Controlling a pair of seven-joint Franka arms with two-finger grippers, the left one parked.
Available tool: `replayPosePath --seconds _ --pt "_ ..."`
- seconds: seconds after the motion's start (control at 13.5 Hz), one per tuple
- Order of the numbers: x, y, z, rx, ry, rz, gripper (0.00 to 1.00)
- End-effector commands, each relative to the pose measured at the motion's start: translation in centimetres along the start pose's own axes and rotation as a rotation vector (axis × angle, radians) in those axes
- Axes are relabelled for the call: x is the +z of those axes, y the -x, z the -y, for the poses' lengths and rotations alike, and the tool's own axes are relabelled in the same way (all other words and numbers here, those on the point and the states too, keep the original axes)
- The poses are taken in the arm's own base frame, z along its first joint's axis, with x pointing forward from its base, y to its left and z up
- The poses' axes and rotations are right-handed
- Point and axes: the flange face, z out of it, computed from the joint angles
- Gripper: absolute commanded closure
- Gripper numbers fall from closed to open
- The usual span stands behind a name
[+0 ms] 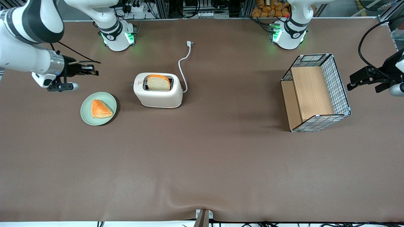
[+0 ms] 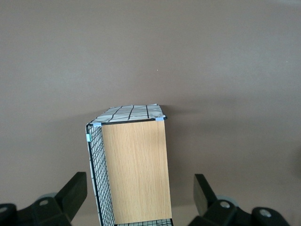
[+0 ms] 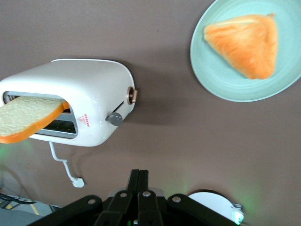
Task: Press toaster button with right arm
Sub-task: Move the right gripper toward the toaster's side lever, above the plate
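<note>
The gripper [image 1: 94, 70] hangs above the table toward the working arm's end, well apart from the toaster. In the right wrist view its two black fingers [image 3: 139, 188] lie pressed together with no gap, and they hold nothing and touch nothing.

Near it, closer to the front camera, a pastry [image 1: 101, 109] lies on a green plate [image 1: 84, 107].

The toaster [image 1: 157, 94] stands near the middle of the table, with a slice of bread [image 1: 158, 82] in its slot. It looks light and smooth, so a sideways push may slide it.

The button [image 3: 114, 118] is a small grey knob on the narrow end face that is turned toward the gripper. I think it is stiff and should be pressed straight down with the closed fingertips.
</note>
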Motion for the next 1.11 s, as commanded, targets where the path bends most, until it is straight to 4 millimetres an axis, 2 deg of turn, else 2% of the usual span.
replayPosePath --seconds 0.0,0.15,0.37,0.52,0.74,1.03 --pt "2.9 1.0 1.2 0.032 -0.030 -0.025 1.00" --pt "4.6 0.9 2.3 0.050 -0.015 -0.037 1.00" --pt "6.7 0.6 2.2 0.073 -0.048 -0.049 1.00" --pt "8.3 0.5 3.0 0.058 -0.038 -0.078 1.00" --pt "9.2 0.0 3.6 0.082 -0.091 -0.082 1.00" --pt "11.6 -0.2 4.0 0.074 -0.072 -0.080 1.00"
